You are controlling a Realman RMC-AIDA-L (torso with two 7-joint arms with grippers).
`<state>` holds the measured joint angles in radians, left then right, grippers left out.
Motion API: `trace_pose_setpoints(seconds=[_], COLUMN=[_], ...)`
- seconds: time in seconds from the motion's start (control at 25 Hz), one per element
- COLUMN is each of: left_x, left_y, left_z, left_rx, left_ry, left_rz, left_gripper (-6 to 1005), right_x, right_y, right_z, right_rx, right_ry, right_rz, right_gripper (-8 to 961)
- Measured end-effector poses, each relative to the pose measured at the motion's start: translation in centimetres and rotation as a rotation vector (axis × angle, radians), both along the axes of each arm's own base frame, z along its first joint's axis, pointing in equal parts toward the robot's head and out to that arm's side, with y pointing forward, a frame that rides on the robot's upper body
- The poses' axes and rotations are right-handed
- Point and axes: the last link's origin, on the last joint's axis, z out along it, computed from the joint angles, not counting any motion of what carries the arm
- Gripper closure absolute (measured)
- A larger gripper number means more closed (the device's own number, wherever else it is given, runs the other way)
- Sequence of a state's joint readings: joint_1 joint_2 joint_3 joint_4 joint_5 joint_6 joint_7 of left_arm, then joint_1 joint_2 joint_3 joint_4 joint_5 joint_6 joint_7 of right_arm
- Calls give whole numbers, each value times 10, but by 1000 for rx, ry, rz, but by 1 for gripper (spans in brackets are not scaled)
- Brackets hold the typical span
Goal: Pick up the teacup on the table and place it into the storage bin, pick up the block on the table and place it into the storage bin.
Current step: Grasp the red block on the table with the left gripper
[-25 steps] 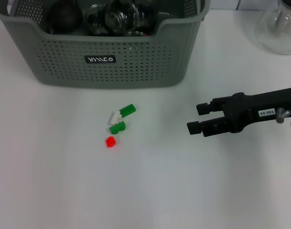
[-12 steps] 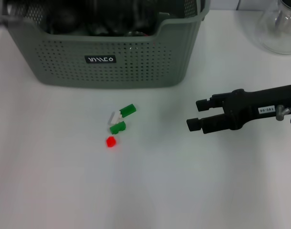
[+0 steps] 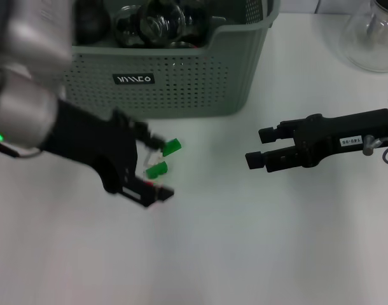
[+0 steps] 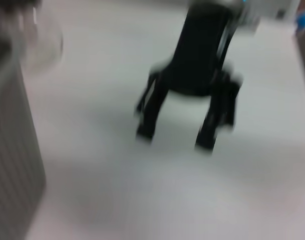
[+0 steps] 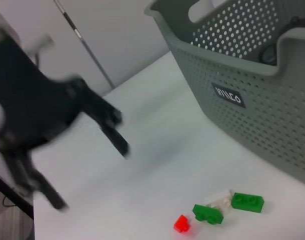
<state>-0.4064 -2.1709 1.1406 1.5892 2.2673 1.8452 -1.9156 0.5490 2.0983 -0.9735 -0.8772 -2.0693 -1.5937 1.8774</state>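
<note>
Left claw (image 3: 149, 166) straddling blocks (image 3: 157, 169), open

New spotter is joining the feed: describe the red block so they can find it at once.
Start at the grey-green storage bin and look to the table in front of its labelled wall. There, a few small blocks lie close together; the red block is the smallest and farthest from the bin, beside two green blocks.

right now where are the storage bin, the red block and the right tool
storage bin (image 3: 181, 89), head view, perforated front wall beside the label
red block (image 5: 182, 223), right wrist view, top face
right tool (image 3: 257, 147), head view, gap midway between its open fingertips
</note>
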Motion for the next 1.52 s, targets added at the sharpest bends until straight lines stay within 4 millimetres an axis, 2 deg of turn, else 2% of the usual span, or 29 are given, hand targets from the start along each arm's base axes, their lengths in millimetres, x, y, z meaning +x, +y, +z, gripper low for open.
trace_pose_setpoints(seconds=[0.08, 0.24, 0.48, 0.88, 1.16, 1.36, 1.52], left_x=[-7, -9, -7, -4, -12, -10, -8], left_y=[3, 7, 17, 27, 29, 27, 26], left_z=[-20, -47, -72, -82, -87, -92, -95], left_rx=[-24, -23, 61, 83, 87, 85, 90], left_ry=[108, 281, 462, 474, 531, 540, 544], left_rz=[57, 113, 147, 183, 186, 172, 165], left_gripper=[151, 151, 150, 209, 250, 479, 482], right_x=[0, 0, 0, 0, 0, 0, 0], right_y=[0, 1, 1, 0, 0, 0, 0], right_z=[-1, -1, -1, -1, -2, -2, -2], right_rx=[0, 1, -2, -3, -4, -4, -5], right_ry=[1, 1, 0, 2, 3, 3, 3], right_rz=[-4, -4, -6, -10, -12, -11, -11], right_gripper=[97, 97, 97, 97, 96, 96, 96])
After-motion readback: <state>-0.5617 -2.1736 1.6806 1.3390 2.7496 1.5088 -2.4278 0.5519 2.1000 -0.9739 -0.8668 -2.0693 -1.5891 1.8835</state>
